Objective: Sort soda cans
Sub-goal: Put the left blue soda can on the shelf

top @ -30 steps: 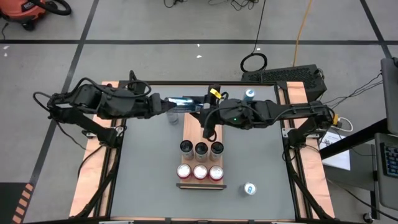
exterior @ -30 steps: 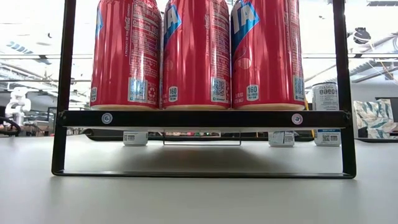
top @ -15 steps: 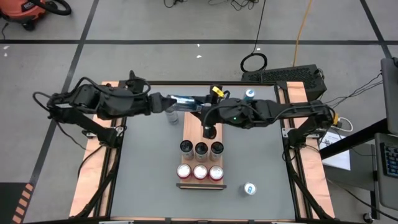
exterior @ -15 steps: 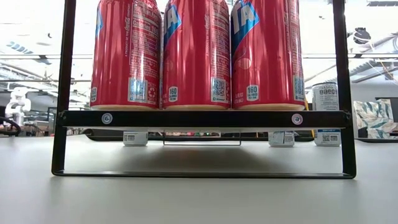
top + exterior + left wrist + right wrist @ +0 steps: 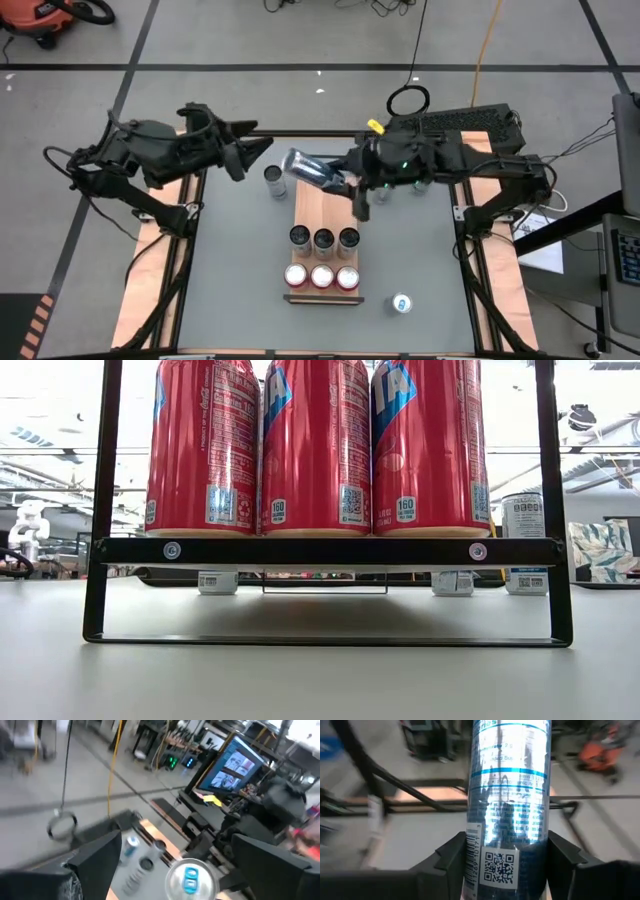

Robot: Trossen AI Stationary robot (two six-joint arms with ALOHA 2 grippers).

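My right gripper (image 5: 343, 180) is shut on a slim blue soda can (image 5: 310, 168), held in the air above the far end of the wooden rack (image 5: 312, 205). My left gripper (image 5: 255, 155) stands open and holds nothing, to the can's left; its wrist view looks at the can's silver top (image 5: 191, 879) end-on. Three dark-topped silver-grey cans (image 5: 323, 238) and three red cans (image 5: 321, 276) stand in rows on the rack. One silver-grey can (image 5: 272, 178) stands on the table beside the rack. My right gripper pinches the blue can's sides near its bottom end (image 5: 506, 862) between its two fingers (image 5: 451, 856). The fingers come about level from the table's right and lie along the can. The can is lifted clear and sticks out past the fingertips, its top toward my left gripper.
A blue can (image 5: 401, 303) stands on the table at the near right. The low view shows the red cans (image 5: 315, 445) on the rack's black frame (image 5: 325, 550), and a pale can (image 5: 525, 520) behind. Further cans (image 5: 131, 845) stand near the table's far edge.
My left gripper has opened, let go of the blue can, rolled and risen, moving a little toward the table's far edge. My right gripper has kept the can, rolled, and pulled back toward the right edge; the can now slants a little instead of spanning both grippers.
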